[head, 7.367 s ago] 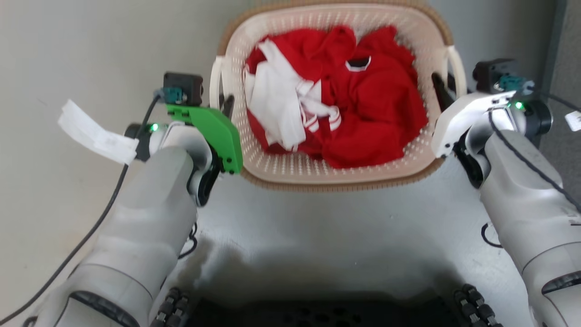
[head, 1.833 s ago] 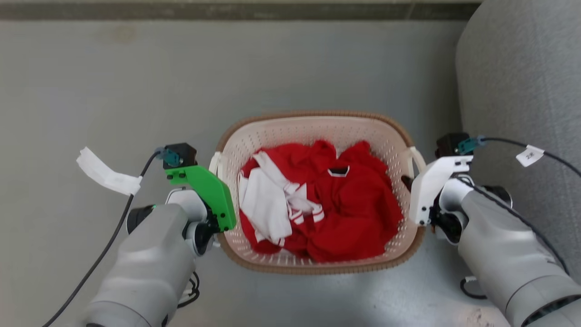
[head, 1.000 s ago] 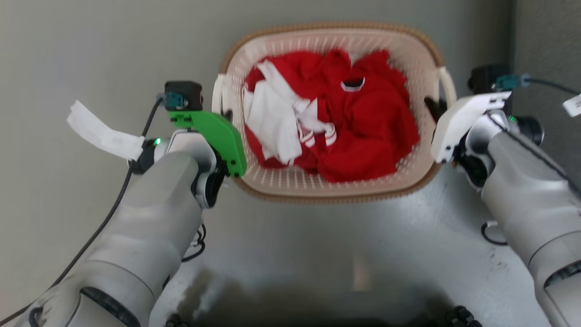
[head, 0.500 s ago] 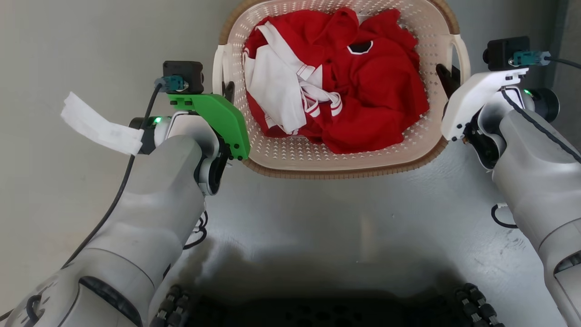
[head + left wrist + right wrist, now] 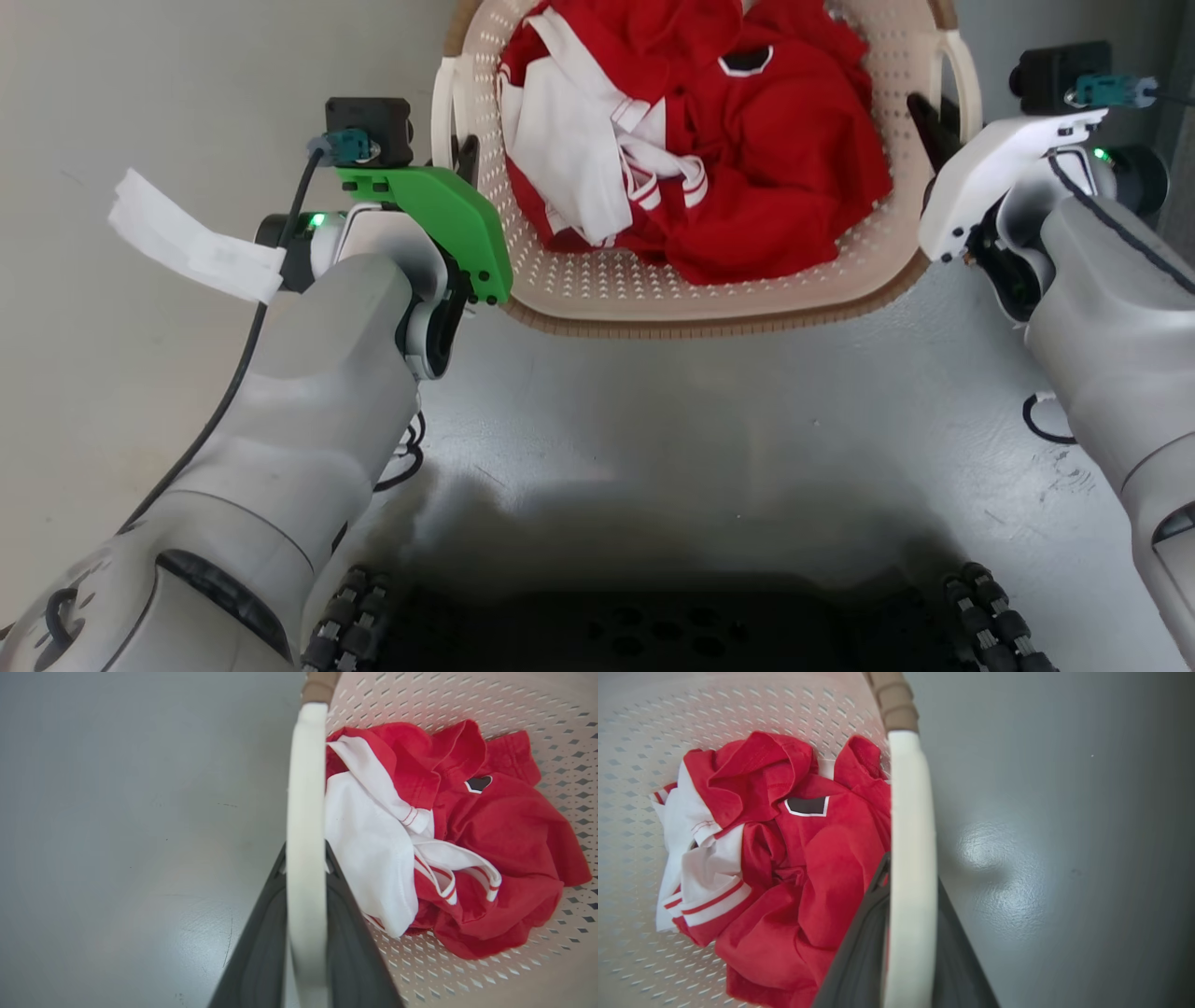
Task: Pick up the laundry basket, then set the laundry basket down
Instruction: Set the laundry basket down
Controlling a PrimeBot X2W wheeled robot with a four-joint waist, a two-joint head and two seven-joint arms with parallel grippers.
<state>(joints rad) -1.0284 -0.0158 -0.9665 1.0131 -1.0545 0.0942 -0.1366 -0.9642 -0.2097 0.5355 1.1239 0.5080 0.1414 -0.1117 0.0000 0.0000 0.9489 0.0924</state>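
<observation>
Left hand (image 5: pixel 466 161) (image 5: pixel 306 854): two dark fingers clamped on the white loop handle (image 5: pixel 441 101) (image 5: pixel 306 784) at the basket's left side, one finger on each face of it. The pale forearm reaches forward from the lower left, with a green wrist cover (image 5: pixel 439 224).

Right hand (image 5: pixel 934 126) (image 5: pixel 909 868): the same grip on the opposite white loop handle (image 5: pixel 967 82) (image 5: pixel 913 812). The forearm comes from the lower right, with a white wrist cover (image 5: pixel 990 177).

Cream-white perforated plastic laundry basket with brown woven-look rim (image 5: pixel 709 322) (image 5: pixel 467 975) (image 5: pixel 640 723): between the two hands, mouth up, lying across the head view from handle to handle. Its far end is cropped, so the long axis cannot be told.

Contents: crumpled red and white garments (image 5: pixel 747 149).

Beneath: grey floor (image 5: pixel 700 429). Contact with the basket cannot be told.
</observation>
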